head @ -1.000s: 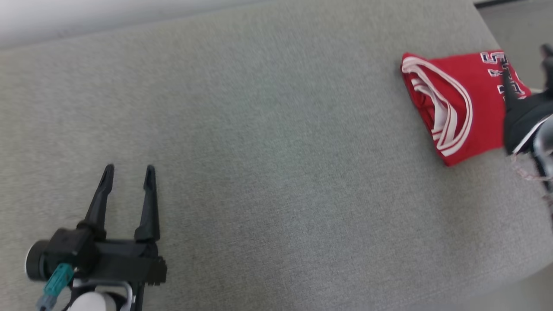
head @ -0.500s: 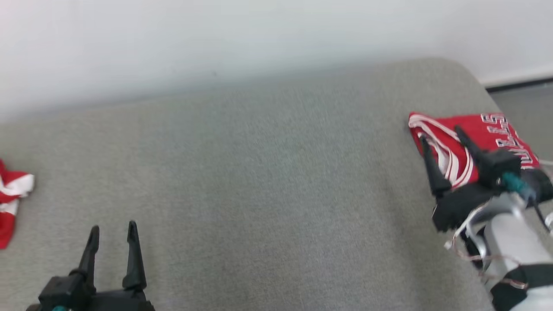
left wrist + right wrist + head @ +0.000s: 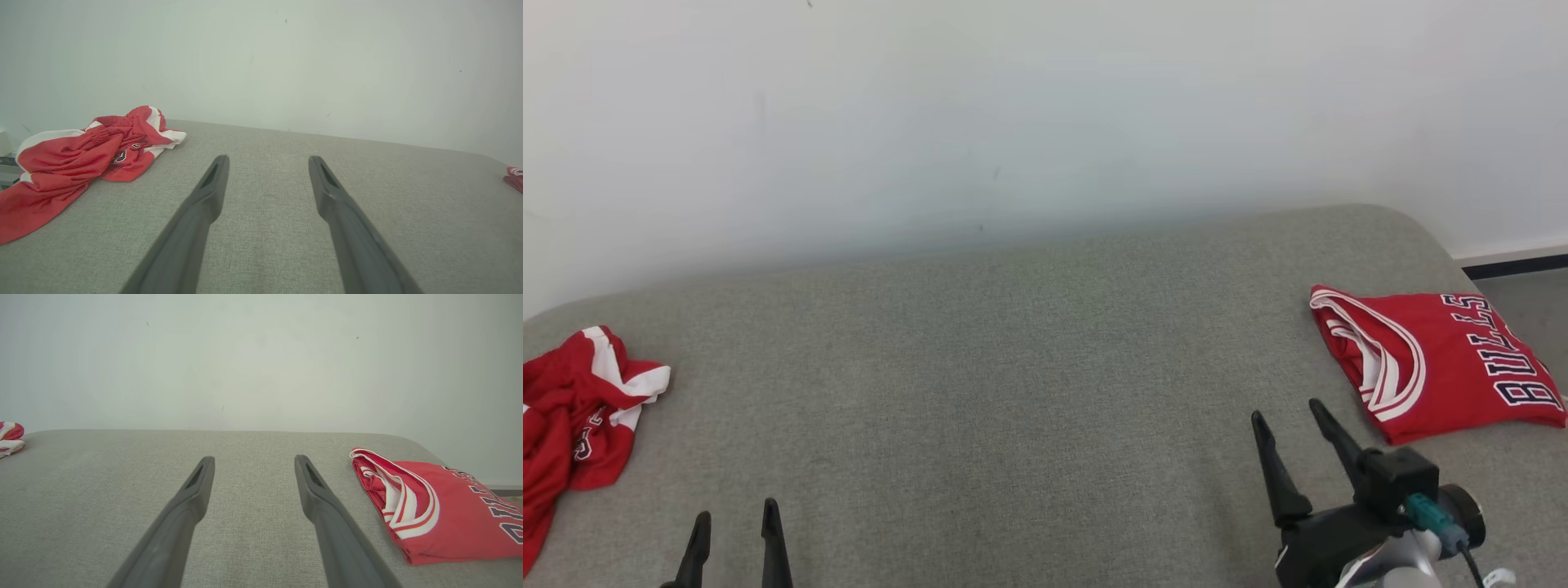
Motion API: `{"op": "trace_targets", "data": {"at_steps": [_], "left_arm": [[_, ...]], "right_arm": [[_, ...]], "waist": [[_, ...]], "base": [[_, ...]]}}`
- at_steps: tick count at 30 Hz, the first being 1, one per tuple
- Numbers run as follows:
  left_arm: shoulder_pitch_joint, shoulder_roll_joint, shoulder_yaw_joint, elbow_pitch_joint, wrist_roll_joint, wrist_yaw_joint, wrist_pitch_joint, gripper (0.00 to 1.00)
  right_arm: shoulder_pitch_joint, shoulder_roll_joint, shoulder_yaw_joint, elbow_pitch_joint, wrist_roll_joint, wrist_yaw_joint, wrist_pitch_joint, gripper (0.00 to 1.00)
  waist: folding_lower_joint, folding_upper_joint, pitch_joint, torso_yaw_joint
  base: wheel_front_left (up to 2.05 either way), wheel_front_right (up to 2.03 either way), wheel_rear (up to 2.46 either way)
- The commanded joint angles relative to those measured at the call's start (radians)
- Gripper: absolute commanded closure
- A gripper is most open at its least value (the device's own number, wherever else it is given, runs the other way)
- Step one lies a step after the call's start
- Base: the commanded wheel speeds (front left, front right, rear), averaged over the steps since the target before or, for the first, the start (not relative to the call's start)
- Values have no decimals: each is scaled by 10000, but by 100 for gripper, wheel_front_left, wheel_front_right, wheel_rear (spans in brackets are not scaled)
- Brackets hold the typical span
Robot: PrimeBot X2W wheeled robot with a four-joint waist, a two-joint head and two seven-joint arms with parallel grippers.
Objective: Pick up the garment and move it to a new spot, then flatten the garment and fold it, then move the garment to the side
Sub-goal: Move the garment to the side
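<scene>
My right fingers (image 3: 1276, 469) have drawn back off the folded jersey (image 3: 1437, 367) and hang spread and empty at the lower right of the head view. My left fingers (image 3: 773, 547), lower left, are spread and empty too. The jersey lies flat at the right end of the table (image 3: 1013, 367), so it looks finished. My head has tipped up, bringing into frame a crumpled garment (image 3: 572, 425) at far left, likely my next pick.
</scene>
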Motion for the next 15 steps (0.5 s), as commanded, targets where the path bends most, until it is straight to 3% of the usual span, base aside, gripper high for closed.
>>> {"op": "trace_targets", "data": {"at_steps": [1,15], "left_arm": [[133,-3,17,14,-52,0,-6,0],[373,-29,-99,236,-62,35,-4,0]], "right_arm": [[224,83,33,-121,-57,-28,13,0],[1054,347,-352,-895,-190,-28,347,0]], "waist": [[3,2,-112,81],[3,2,-463,371]], "base": [[0,0,0],[0,0,0]]}}
